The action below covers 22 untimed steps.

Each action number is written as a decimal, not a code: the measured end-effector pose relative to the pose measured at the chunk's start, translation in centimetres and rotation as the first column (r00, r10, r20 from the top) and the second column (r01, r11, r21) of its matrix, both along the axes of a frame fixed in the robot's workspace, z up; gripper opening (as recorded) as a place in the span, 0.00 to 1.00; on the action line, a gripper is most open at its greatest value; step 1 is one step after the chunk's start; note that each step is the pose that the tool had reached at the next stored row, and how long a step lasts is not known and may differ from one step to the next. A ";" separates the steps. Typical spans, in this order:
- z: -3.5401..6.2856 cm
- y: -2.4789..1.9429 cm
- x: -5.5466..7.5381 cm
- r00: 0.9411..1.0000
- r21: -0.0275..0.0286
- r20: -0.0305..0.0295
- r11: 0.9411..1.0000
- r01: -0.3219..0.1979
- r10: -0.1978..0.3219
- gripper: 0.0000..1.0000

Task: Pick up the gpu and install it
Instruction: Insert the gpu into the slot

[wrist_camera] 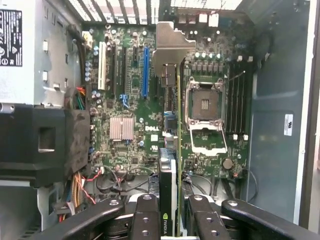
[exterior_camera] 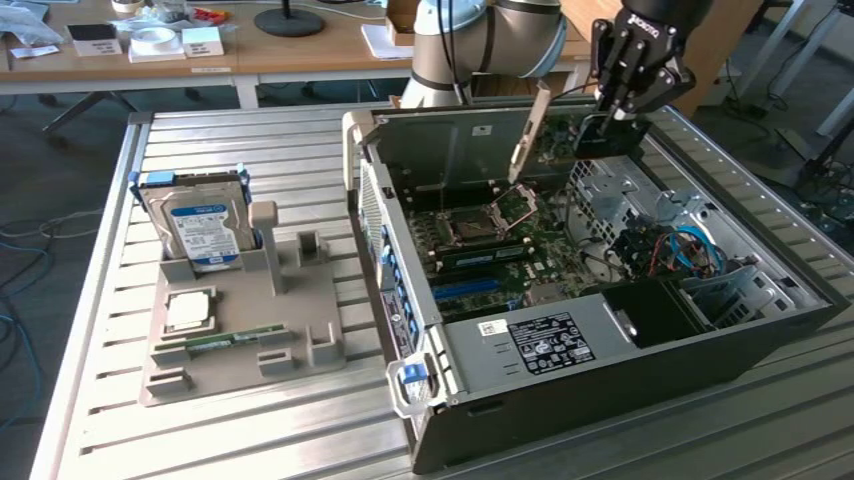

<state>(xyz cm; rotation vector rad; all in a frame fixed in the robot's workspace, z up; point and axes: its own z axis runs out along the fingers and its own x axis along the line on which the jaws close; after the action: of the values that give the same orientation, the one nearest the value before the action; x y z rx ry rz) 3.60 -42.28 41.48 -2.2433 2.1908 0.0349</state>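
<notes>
The claw (wrist_camera: 172, 215) hides the gpu's (wrist_camera: 168, 170) gripped end; the power-supply label (exterior_camera: 545, 342) is illegible.

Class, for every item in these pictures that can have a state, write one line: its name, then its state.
end effector: shut on the gpu.
gpu: held above the computer case, not seated in a slot.
computer case: lying on its side, side panel off.
CPU socket: load plate open, empty.
hard drive: standing upright in the grey holder.
RAM stick: lying on the grey holder.

gpu (exterior_camera: 563, 140) in end effector (exterior_camera: 617, 120) above case (exterior_camera: 641, 400); parts tray (exterior_camera: 240, 335) on exterior view's left.
</notes>
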 end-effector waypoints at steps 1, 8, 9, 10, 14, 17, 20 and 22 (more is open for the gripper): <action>-0.05 0.00 0.0 1.000 0.000 0.009 1.000 -0.002 0.002 0.27; -0.43 0.00 -1.1 1.000 0.000 0.019 1.000 -0.004 0.004 0.27; -0.50 0.00 -1.3 1.000 0.000 0.019 1.000 -0.004 0.004 0.27; -0.55 0.00 -1.5 1.000 0.000 0.019 1.000 -0.004 0.004 0.27; -0.67 0.00 -1.9 1.000 0.000 0.019 1.000 0.005 -0.005 0.27; -0.68 0.00 -2.0 1.000 0.000 0.019 1.000 0.006 -0.006 0.27; -0.68 0.00 -2.0 1.000 0.000 0.019 1.000 0.006 -0.006 0.27; -0.68 0.00 -2.0 1.000 0.000 0.019 1.000 0.006 -0.006 0.27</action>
<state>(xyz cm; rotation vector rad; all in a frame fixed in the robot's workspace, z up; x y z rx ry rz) 1.60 -42.28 40.79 -2.2281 2.1878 0.0132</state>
